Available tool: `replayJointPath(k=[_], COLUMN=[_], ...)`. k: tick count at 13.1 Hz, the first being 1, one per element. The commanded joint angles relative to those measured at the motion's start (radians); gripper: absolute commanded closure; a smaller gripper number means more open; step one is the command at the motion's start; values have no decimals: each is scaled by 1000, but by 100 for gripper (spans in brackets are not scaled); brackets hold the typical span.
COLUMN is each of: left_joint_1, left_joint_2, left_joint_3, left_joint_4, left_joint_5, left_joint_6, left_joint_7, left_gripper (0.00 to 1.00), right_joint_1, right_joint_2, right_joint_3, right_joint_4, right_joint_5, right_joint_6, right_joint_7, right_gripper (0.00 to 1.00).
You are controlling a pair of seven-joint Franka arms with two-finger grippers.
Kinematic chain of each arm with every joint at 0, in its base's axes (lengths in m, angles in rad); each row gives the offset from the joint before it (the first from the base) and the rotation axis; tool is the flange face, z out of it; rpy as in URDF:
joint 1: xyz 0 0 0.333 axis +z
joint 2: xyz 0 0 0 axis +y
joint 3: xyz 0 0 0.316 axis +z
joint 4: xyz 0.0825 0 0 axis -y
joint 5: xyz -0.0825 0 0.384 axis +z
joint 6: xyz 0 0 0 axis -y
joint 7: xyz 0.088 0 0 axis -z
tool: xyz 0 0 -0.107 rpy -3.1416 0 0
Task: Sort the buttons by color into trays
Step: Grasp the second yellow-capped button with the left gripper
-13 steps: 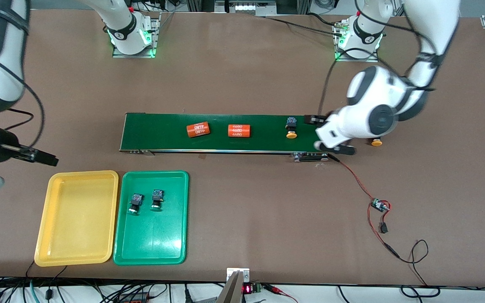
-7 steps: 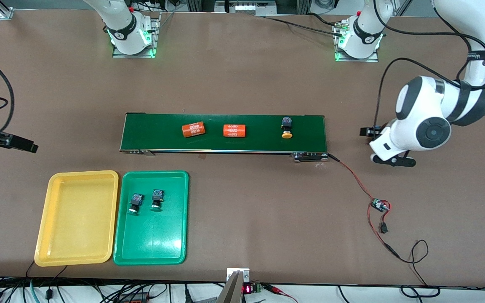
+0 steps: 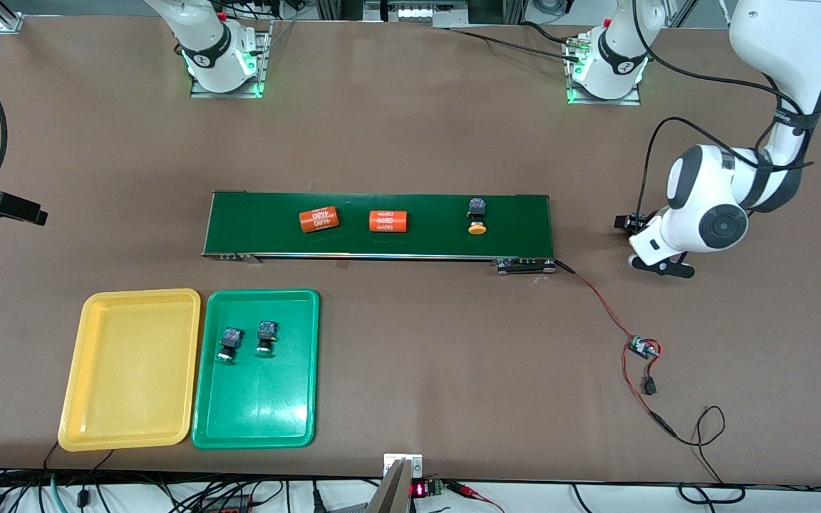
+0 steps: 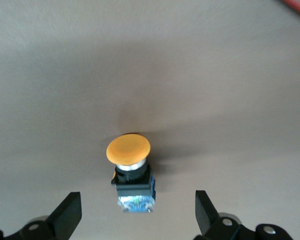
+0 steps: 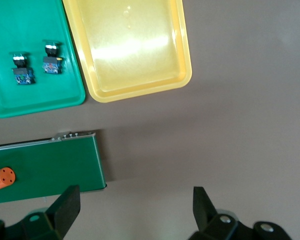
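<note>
- Nearest the front camera, both green buttons [image 3: 229,344] lay in the green tray [image 3: 303,427]; the yellow tray [image 3: 72,427] was bare.
- My left claw [image 4: 137,202] hung released over a yellow button [image 4: 129,148] on the table off the belt [image 3: 254,228] end. I judged I should drop straight down and pinch the black body, not the cap.
- My right claw [image 5: 135,200] waited, released, over bare table.
- Another yellow button [image 3: 477,217] sat on the belt.
- The orange cylinders [image 3: 388,221] read "4680".

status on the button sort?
Left tool open over a yellow button on bare table. Right tool open, waiting. Two green buttons in green tray. Yellow tray unfilled.
</note>
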Motion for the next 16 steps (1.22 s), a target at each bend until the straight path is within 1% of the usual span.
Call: replayJointPath(k=[1,2,4,5,6,7,9,10,11,12,13,14,15,16], left_joint_1=[3,3,3,4,4,12,14,14,12,8,3,1,0,-2], left_joint_2=[-36,-33,-24,-22,-22,-22,-28,-42,-57,-61,-62,-62,-62,-62], left_joint_3=[30,38,38,38,38,36,36,35,29,19,1,-34,-86,-137], left_joint_4=[-120,-134,-154,-163,-164,-164,-154,-147,-122,-69,-5,58,118,158], left_joint_5=[18,18,16,16,16,16,16,16,15,12,7,4,3,-13], left_joint_6=[137,159,199,207,207,207,195,187,146,64,-31,-119,-191,-234], left_joint_7=[21,21,20,20,20,20,20,17,14,15,15,15,12,5], left_gripper=[0,0,1,10,28,51,76,83,86,86,86,86,86,86], right_joint_1=[0,12,63,118,168,178,170,167,167,173,175,175,175,176], right_joint_2=[-45,-44,-51,-67,-68,-76,-116,-148,-189,-214,-217,-217,-219,-220], right_joint_3=[19,11,-46,-96,-145,-158,-161,-164,-164,-162,-161,-161,-161,-159], right_joint_4=[-61,-61,-73,-87,-87,-98,-164,-216,-272,-305,-310,-310,-310,-310], right_joint_5=[-6,-3,4,16,19,22,21,19,13,8,7,5,5,5], right_joint_6=[3,0,-6,-5,-3,4,41,73,110,127,129,129,124,118], right_joint_7=[-1,-1,-5,-13,-19,-36,-71,-71,-73,-73,-74,-77,-77,-77], right_gripper=[0,0,0,0,0,0,0,0,0,0,0,0,0,0])
